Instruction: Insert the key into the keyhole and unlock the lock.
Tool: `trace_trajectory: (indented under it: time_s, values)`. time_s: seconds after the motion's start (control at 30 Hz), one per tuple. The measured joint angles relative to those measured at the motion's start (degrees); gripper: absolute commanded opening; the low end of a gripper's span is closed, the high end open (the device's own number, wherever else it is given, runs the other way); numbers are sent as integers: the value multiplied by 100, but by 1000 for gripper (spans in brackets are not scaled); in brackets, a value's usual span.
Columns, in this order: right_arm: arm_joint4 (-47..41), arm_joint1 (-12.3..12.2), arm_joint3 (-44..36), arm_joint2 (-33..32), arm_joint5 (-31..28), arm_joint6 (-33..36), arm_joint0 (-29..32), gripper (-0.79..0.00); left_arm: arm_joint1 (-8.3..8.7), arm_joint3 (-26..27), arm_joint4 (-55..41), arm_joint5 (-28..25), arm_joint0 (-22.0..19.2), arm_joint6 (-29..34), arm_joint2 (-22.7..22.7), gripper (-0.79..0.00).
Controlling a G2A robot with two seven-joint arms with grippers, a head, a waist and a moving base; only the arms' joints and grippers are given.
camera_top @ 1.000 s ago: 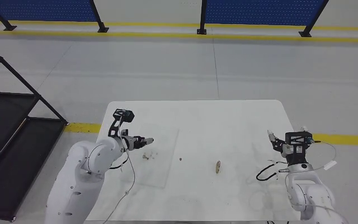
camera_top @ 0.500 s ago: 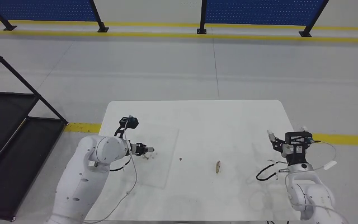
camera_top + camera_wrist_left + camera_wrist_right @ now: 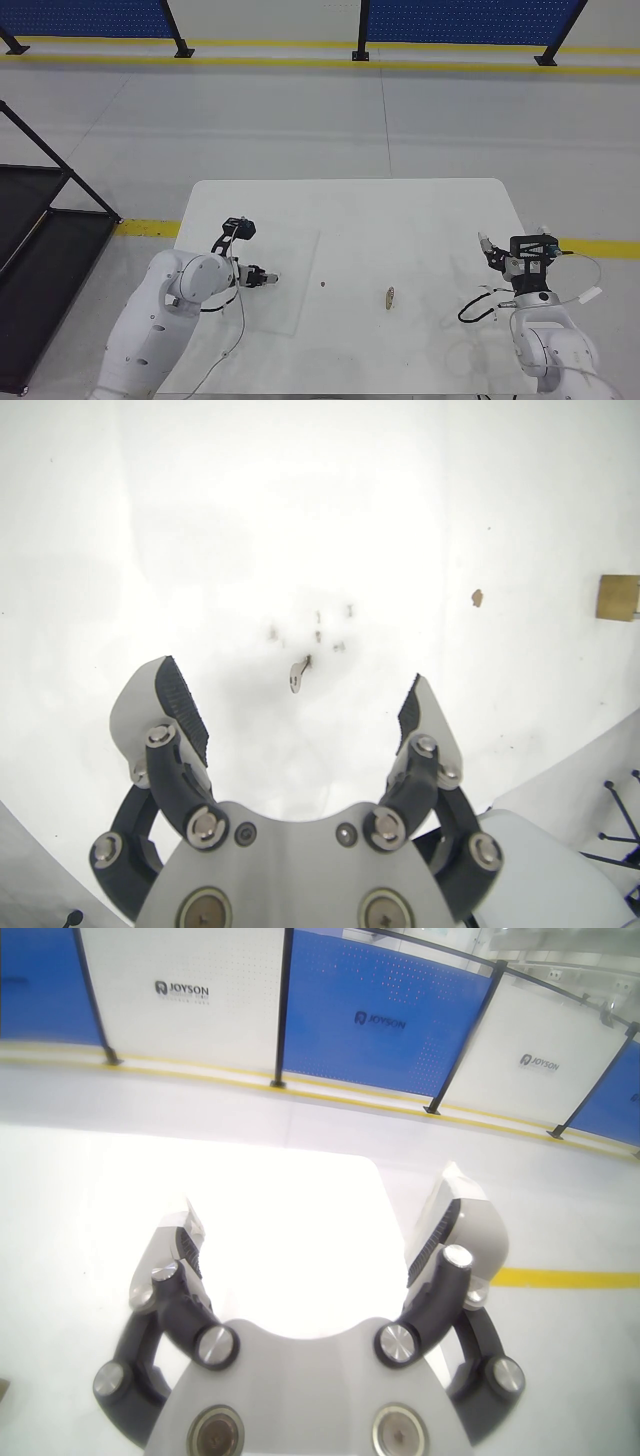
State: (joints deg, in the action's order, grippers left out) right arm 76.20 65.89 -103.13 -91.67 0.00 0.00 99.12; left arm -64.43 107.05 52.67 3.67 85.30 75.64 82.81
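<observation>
1. The left tool (image 3: 292, 674) is being held low over the left part of the white surface (image 3: 400, 220). Its two ribbed black pads (image 3: 180, 705) are being kept spread wide apart, with nothing being gripped between them.
2. The small silver metal key (image 3: 297, 676) is being observed lying flat on the surface, in the open gap just ahead of the pads and touching neither. Its rounded head is being presented nearer the tool, and its blade is being pointed away.
3. A cluster of small dark marks (image 3: 320, 631) is being noted on the surface just beyond the key.
4. The brass-coloured rectangular padlock (image 3: 388, 296) is being observed lying on the surface, well apart from the key, between the two arms. Its keyhole cannot be made out.
5. A small brown fleck (image 3: 477, 598) is being noted on the surface between key and padlock.
6. The right tool (image 3: 325, 1213) is being held above the surface near its right edge, well apart from padlock and key. Its pads are likewise being kept spread wide, with nothing being pinched.
7. Blue and white barrier panels (image 3: 380, 1028) and a yellow floor line (image 3: 565, 1278) are being recorded beyond the surface. A black rack (image 3: 40, 250) is being recorded on the floor off its left side.
</observation>
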Motion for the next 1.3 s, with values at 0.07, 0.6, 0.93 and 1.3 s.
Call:
trace_trajectory:
  time_s: [0.07, 0.6, 0.93, 1.3]
  values:
    - [0, 0, 0, 0, 0, 0, 0, 0, 9, 2, 15, -48, 31, -20, -4, -292]
    - [0, 0, 0, 0, 0, 0, 0, 0, 65, -10, -78, -96, 141, -83, -59, -529]
    - [0, 0, 0, 0, 0, 0, 0, 0, 92, -123, -139, -105, 93, -91, -118, -631]
    - [0, 0, 0, 0, 0, 0, 0, 0, 119, -309, -215, -100, 9, -143, -180, -711]
